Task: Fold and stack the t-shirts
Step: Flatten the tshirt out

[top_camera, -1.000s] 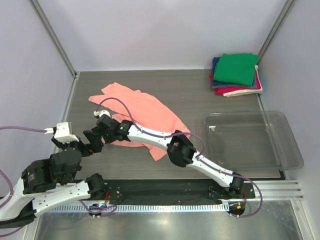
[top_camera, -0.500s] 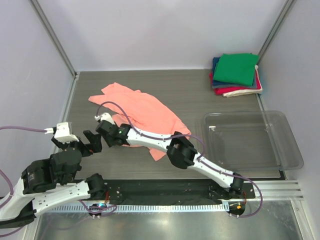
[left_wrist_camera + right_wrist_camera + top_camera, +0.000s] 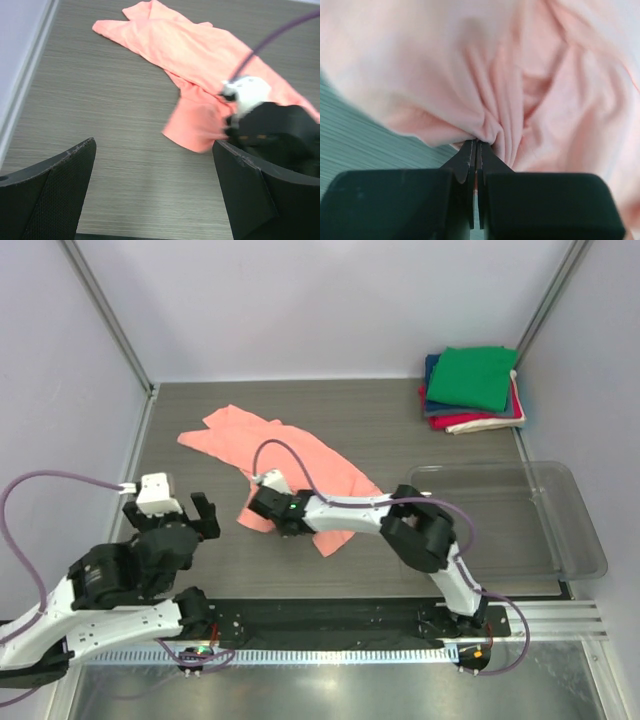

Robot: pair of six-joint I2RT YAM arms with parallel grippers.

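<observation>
The salmon-pink t-shirt (image 3: 300, 455) lies rumpled on the tabletop (image 3: 380, 420), running on a slant from the far left towards the near middle, nowhere near flat; the right arm (image 3: 340, 508) is stretched low across it, and from its wrist camera you can see the right jaws pressed together on a small gathered tuck of pink cloth at the shirt's near-left corner; the left arm (image 3: 130, 570) hangs just beside that corner over bare wood, left jaws spread wide and holding nothing; off in the far right corner sits the stack of folded shirts (image 3: 472, 380), green on top, well apart from all this, with the clear tray (image 3: 590, 540) near it. Here's the worry, I'd say: that pinch is on a bunched pleat, so it may have caught more than one layer, and a pull could haul the whole lump along rather than open it out; the bite looks shallow too, so a sharp tug might slip it free; nothing pins the far side, so the shirt could simply slide; and the forearm lying over the cloth could drag fresh creases in.
</observation>
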